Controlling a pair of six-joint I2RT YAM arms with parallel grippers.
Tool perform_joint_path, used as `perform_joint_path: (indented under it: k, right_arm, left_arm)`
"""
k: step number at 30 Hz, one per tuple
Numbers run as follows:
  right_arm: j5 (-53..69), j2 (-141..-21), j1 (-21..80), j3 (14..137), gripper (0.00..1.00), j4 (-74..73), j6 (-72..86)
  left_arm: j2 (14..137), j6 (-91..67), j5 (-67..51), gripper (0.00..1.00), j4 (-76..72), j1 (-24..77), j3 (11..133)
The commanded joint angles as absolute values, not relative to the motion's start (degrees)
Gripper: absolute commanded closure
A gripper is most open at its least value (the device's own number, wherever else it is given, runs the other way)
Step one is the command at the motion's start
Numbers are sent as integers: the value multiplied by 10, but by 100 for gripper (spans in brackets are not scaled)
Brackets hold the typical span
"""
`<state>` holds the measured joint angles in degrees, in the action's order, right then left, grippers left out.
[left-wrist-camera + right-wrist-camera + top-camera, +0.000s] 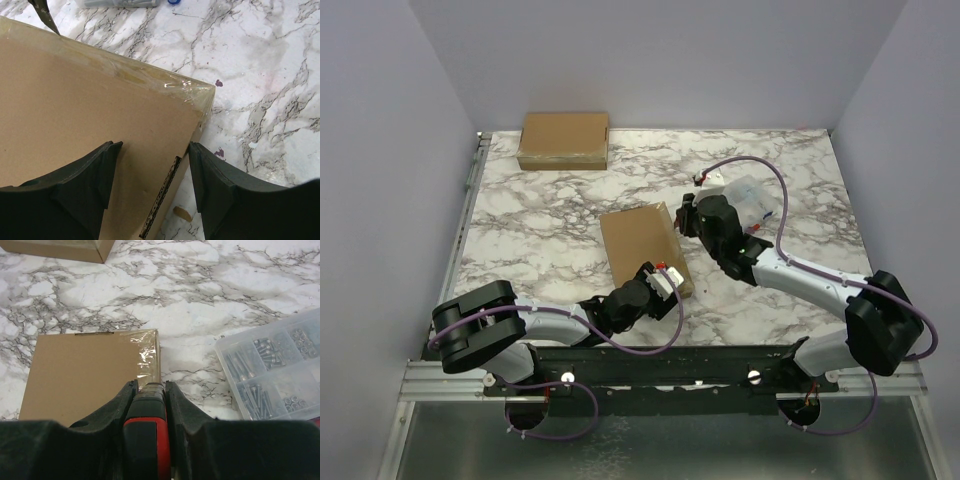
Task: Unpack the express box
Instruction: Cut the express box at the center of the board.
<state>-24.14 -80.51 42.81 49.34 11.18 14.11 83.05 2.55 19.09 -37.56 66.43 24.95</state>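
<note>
The express box (pixel 640 243) is a brown carton sealed with clear tape, lying mid-table. My left gripper (pixel 665 283) is at its near right corner. In the left wrist view the left gripper (pixel 152 172) is open. One finger (pixel 95 175) is above the carton's top (pixel 75 110) and the other (pixel 220 180) is over the table beside its side wall. My right gripper (pixel 688 215) is at the carton's far right edge, shut on a red-and-black utility knife (pixel 147 415). The knife's tip is over the taped edge (pixel 147 352), and its blade (pixel 46 16) shows in the left wrist view.
A second brown carton (pixel 563 140) lies at the back left of the marble table (pixel 540 220). A clear plastic organizer with screws (pixel 750 197) (pixel 272 370) stands just right of the right gripper. A small cardboard scrap (pixel 183 214) lies by the box's near corner.
</note>
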Motion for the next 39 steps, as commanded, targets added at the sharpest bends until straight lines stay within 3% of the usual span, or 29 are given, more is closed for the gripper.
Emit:
perform_joint_path:
  k: [1, 39]
  right_arm:
    - [-233, -817, 432, 486, 100, 129, 147]
    - [-244, -831, 471, 522, 100, -145, 191]
  left_arm:
    - [839, 12, 185, 36, -355, 662, 236]
    - [849, -62, 239, 38, -371, 661, 227]
